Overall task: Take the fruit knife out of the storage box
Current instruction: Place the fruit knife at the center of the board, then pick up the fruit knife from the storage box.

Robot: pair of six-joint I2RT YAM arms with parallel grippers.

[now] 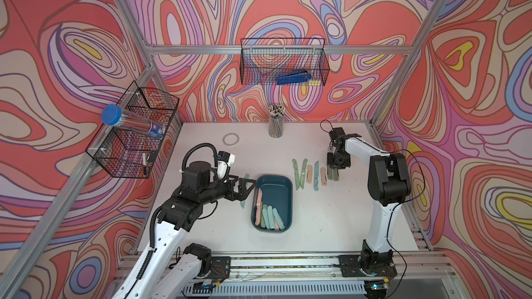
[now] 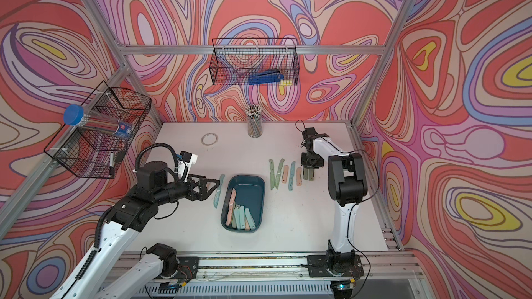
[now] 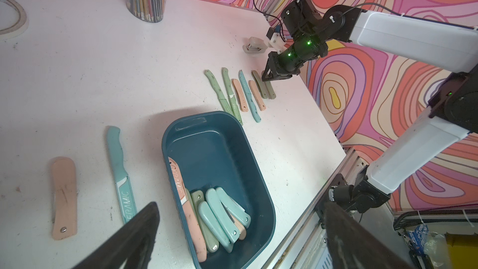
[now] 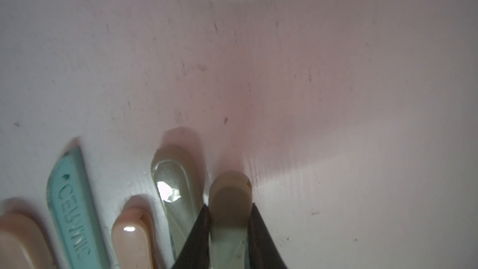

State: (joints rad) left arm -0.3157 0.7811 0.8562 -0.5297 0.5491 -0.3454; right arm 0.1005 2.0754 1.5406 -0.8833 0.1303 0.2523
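Observation:
The dark teal storage box (image 1: 276, 194) (image 2: 249, 191) (image 3: 214, 151) sits mid-table with several folded fruit knives (image 1: 269, 217) (image 2: 240, 217) (image 3: 217, 213) piled at its near end. My left gripper (image 1: 250, 189) (image 2: 214, 189) (image 3: 240, 205) hovers open just left of the box, over a teal knife (image 2: 216, 199) (image 3: 120, 172) lying on the table. Right of the box lies a row of knives (image 1: 305, 174) (image 3: 238, 94). At the row's right end my right gripper (image 1: 334, 169) (image 2: 307, 171) (image 4: 229, 208) points down, shut on an olive fruit knife (image 1: 335, 176) (image 3: 271, 91) (image 4: 229, 192) at table level.
A pink folded knife (image 3: 63, 197) lies left of the teal one. A pencil cup (image 1: 275, 123) and a tape ring (image 1: 230, 139) stand at the back. A small clear stapler (image 3: 254, 45) sits behind the right gripper. Wire baskets (image 1: 283, 61) (image 1: 135, 130) hang on the walls.

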